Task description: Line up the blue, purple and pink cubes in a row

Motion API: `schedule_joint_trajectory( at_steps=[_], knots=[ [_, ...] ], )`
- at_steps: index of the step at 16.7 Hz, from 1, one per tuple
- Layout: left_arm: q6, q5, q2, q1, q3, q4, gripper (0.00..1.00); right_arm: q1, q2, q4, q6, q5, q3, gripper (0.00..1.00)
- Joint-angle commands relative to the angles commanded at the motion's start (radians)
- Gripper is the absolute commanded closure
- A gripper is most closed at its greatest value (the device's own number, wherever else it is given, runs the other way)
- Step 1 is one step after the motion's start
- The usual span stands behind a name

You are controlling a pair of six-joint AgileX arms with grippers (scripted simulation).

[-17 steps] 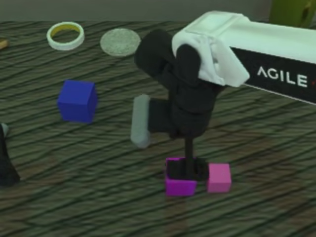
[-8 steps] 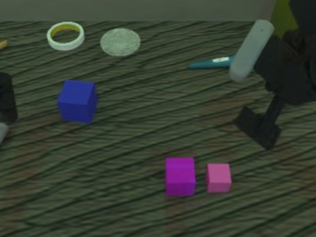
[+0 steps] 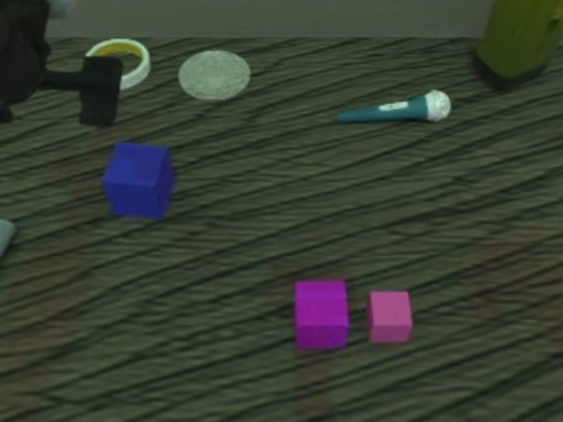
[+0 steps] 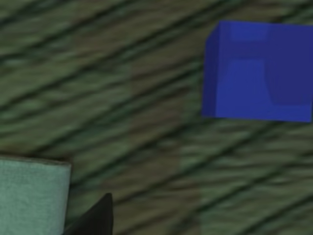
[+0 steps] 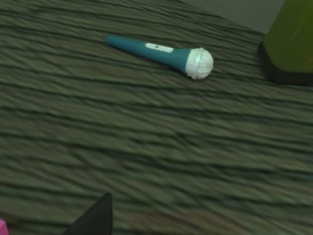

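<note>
The blue cube (image 3: 136, 179) lies just below the left gripper (image 3: 98, 90), finger opening indeterminate, well left of the purple cube (image 3: 321, 313) and pink cube (image 3: 390, 316).

No text, label, number or sign can be read on anything in these views.

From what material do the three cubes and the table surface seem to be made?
The blue cube, purple cube and pink cube look like plain matte plastic or foam: flat colour, no gloss, no grain. It is a rendered scene, so this stays open. The table looks like dark weathered wood, with wavy grain lines.
</note>
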Motion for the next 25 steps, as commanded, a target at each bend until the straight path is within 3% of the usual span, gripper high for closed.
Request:
schedule_joint_trajectory(
  at_steps=[6, 11, 19, 25],
  knots=[
    [-0.016, 0.002, 0.468, -0.044, 0.439, -0.27, 0.0, -0.151, -0.432, 0.244, 0.167, 0.031, -0.373, 0.0],
    [-0.023, 0.004, 0.654, -0.06, 0.638, -0.369, 0.0, -0.208, -0.612, 0.357, 0.244, 0.053, -0.516, 0.0],
    [-0.022, 0.005, 0.665, -0.057, 0.631, -0.355, 0.0, -0.211, -0.621, 0.363, 0.248, 0.054, -0.523, 0.0],
    [-0.021, 0.005, 0.71, -0.059, 0.456, -0.126, 0.0, -0.211, -0.621, 0.363, 0.248, 0.054, -0.523, 0.0]
  ],
)
